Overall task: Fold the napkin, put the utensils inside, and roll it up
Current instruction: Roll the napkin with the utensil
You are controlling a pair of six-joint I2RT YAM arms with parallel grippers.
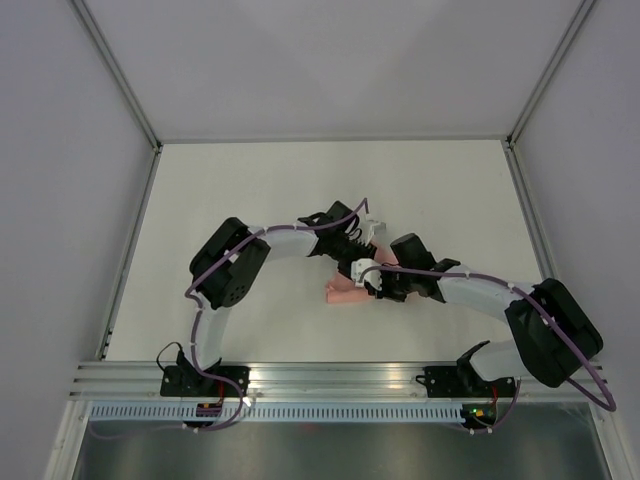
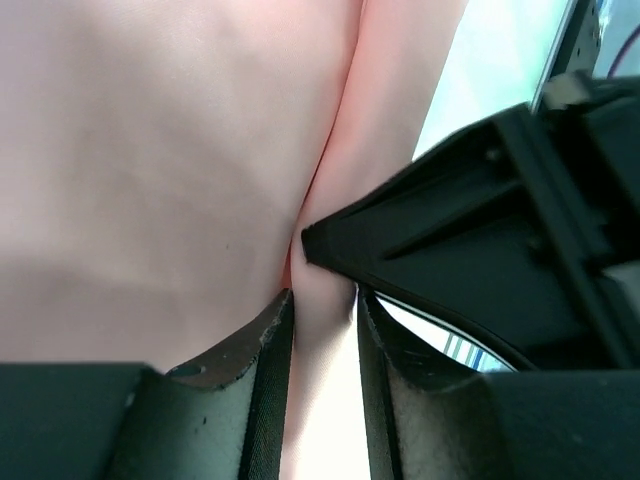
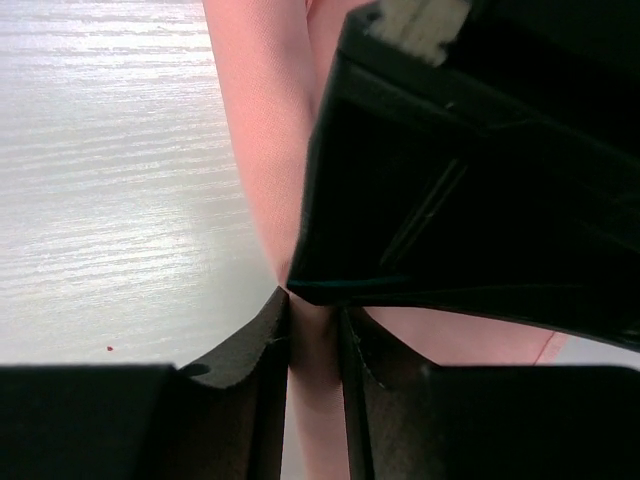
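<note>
The napkin (image 1: 343,292), one pink bundle, lies mostly hidden under the left gripper (image 2: 325,300) and right gripper (image 3: 315,300), only the right jaws narrowly pinching its fabric.

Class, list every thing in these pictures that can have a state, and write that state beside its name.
napkin: gathered into a small pink bundle lying on the table, pinched by the right hand only.
left hand: part open around a fold of the napkin.
right hand: shut on a fold of the napkin.
</note>
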